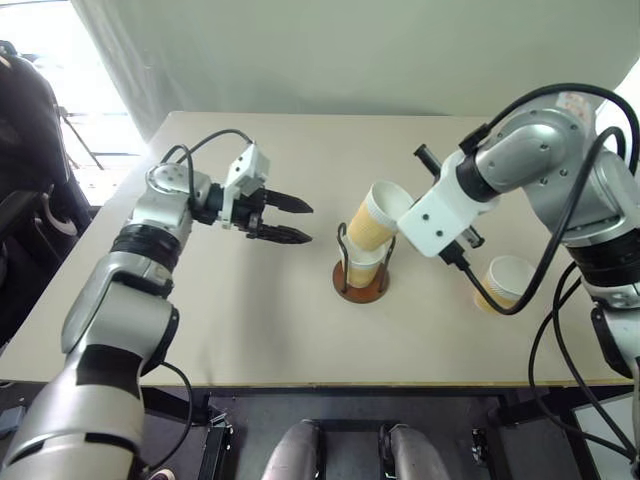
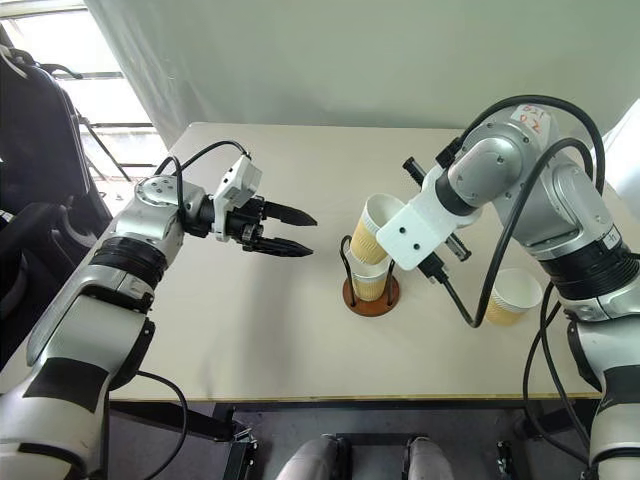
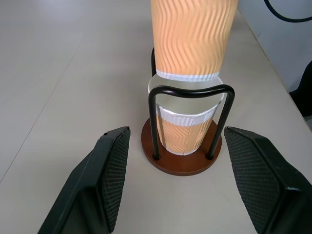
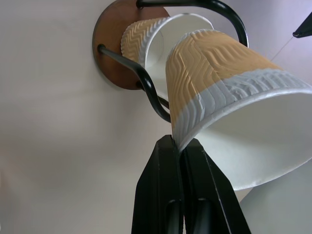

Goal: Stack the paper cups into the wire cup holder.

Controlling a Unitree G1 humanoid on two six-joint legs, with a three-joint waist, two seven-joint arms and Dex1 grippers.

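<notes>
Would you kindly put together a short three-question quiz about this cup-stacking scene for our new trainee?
1. True or false: the left gripper is holding a cup.
2. Multiple choice: the cup pinched by its rim in the right gripper is
A) lying on the table
B) tilted above the cup in the wire holder
C) fully nested in the holder
3. Fill in: a third cup stands on the table beside the robot's ____ arm.

Key
1. False: it hovers open beside the holder, empty.
2. B: its bottom points toward the cup in the holder.
3. right
</notes>
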